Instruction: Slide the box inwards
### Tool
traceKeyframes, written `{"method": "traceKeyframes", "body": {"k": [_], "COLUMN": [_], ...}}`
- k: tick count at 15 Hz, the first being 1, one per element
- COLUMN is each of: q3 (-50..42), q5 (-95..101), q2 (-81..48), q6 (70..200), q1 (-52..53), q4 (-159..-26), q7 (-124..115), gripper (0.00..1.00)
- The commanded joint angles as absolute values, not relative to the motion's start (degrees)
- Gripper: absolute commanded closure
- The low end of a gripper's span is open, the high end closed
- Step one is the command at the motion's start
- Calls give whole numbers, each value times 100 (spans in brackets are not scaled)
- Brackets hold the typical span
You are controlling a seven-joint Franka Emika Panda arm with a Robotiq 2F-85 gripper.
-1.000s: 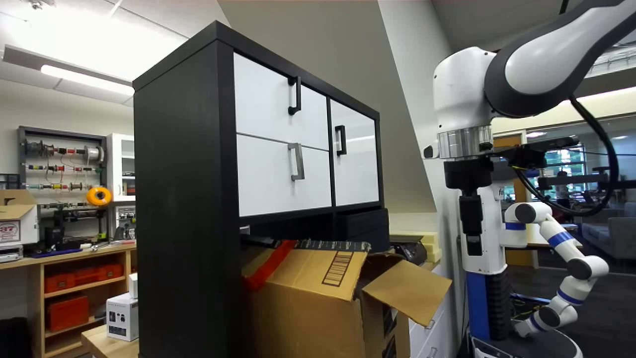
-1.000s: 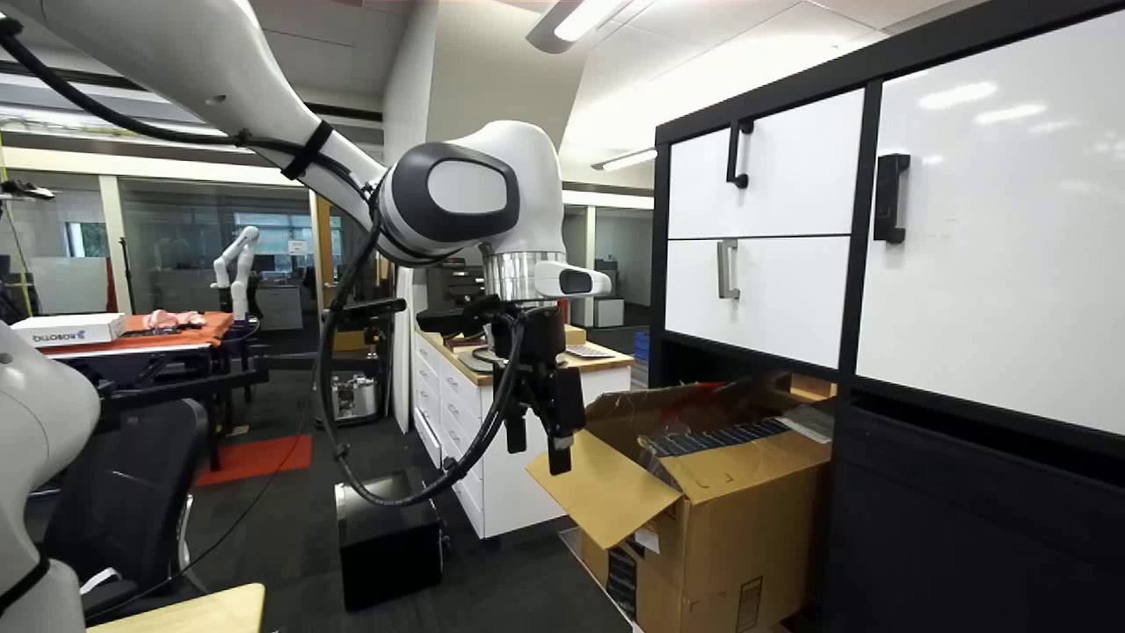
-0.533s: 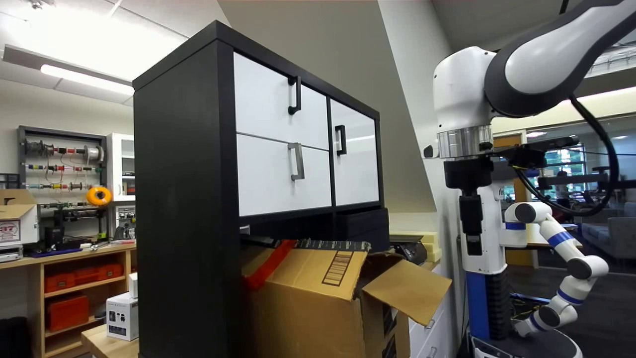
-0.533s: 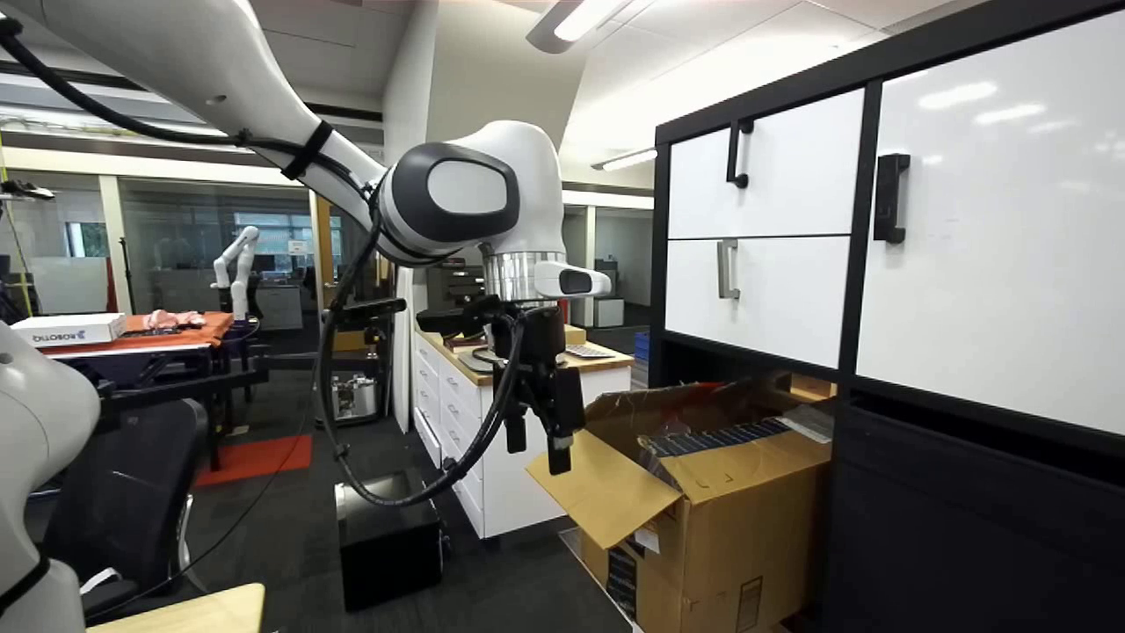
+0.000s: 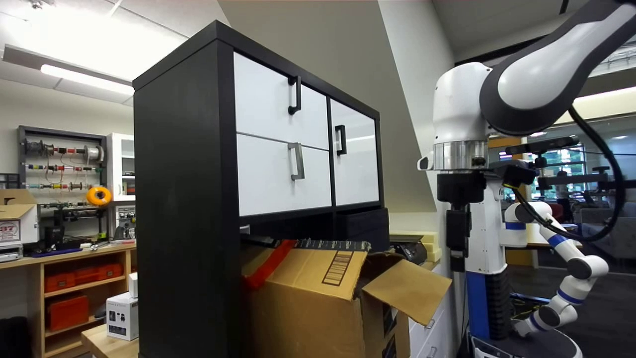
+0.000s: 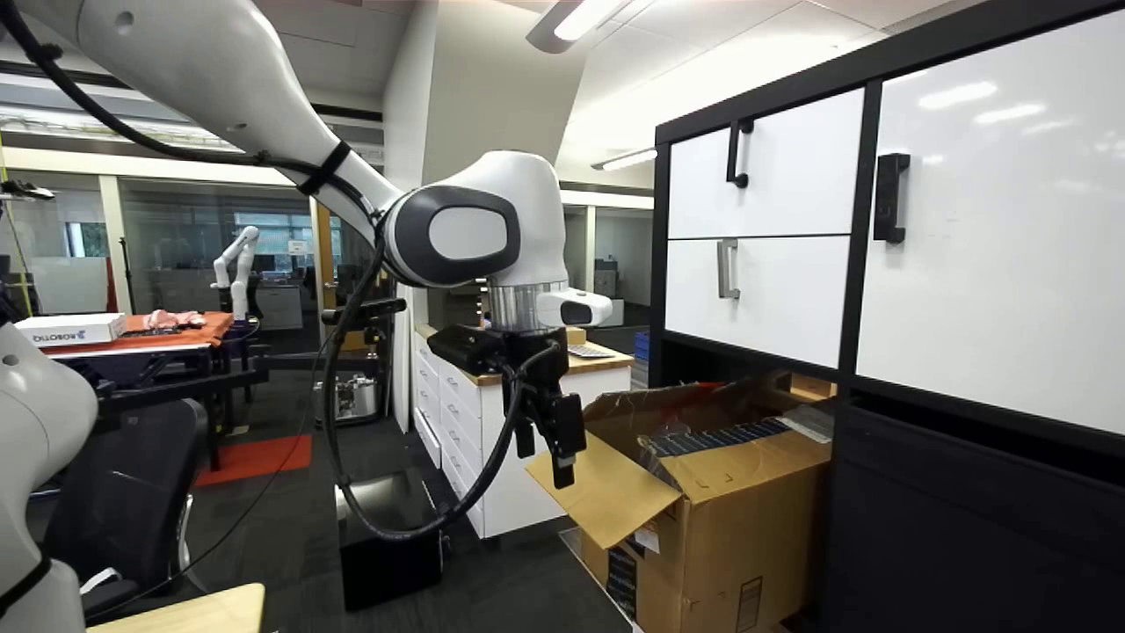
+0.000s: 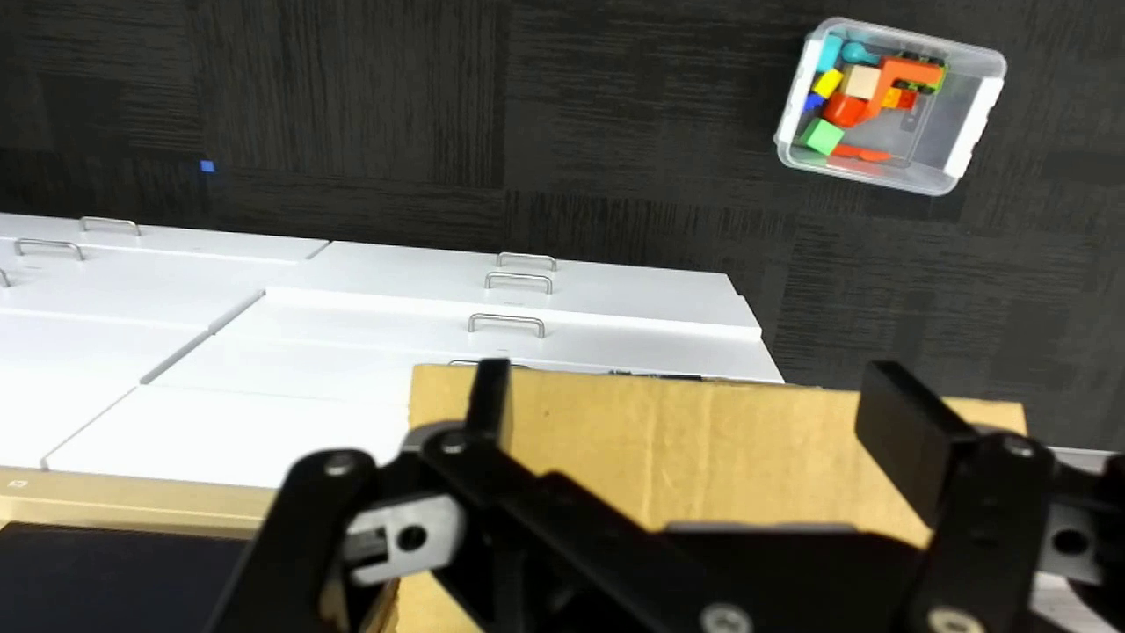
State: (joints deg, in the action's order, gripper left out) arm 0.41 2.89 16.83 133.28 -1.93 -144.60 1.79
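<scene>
Below the white doors (image 6: 993,237) of the cabinet (image 5: 227,164), the box (image 6: 751,545) juts from the lower opening, mouth open, one flap (image 6: 606,488) slanting down. The cabinet hides its inner end, so how deep it sits cannot be read, and both exterior views crop its lower part. What lies inside is dim and hard to sort out.

Just by the flap hangs the end effector (image 7: 699,413), its fingers (image 7: 914,440) spread wide, cardboard showing through the gap in the wrist view. Whether a finger touches it I cannot tell. In an exterior view the end effector is turned edge-on, the gap is lost, and it covers part of a robot (image 5: 487,238) behind.

Above, the arm (image 6: 466,233) slopes down to a bent joint, then drops so the end effector points nearly straight down; both exterior views cut off its upper reach. A black cable (image 6: 400,534) loops below.

Farther out, the cardboard covers some of the drawers (image 7: 527,303). On the floor (image 7: 352,97), toys (image 7: 879,88) overlap in a tub (image 7: 976,127), mostly too jumbled to name.
</scene>
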Motion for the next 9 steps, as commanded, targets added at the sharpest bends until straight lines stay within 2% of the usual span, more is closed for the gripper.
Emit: {"method": "traceKeyframes", "body": {"k": [1, 8, 9], "q3": [-69, -53, -67], "q5": [-140, -432, -499], "q2": [1591, 1206, 1094], "q6": [14249, 16111, 16327], "q1": [-52, 122, 172], "q4": [-14819, -15492, -15540], "q7": [252, 419, 460], "gripper": [0, 0, 25]}}
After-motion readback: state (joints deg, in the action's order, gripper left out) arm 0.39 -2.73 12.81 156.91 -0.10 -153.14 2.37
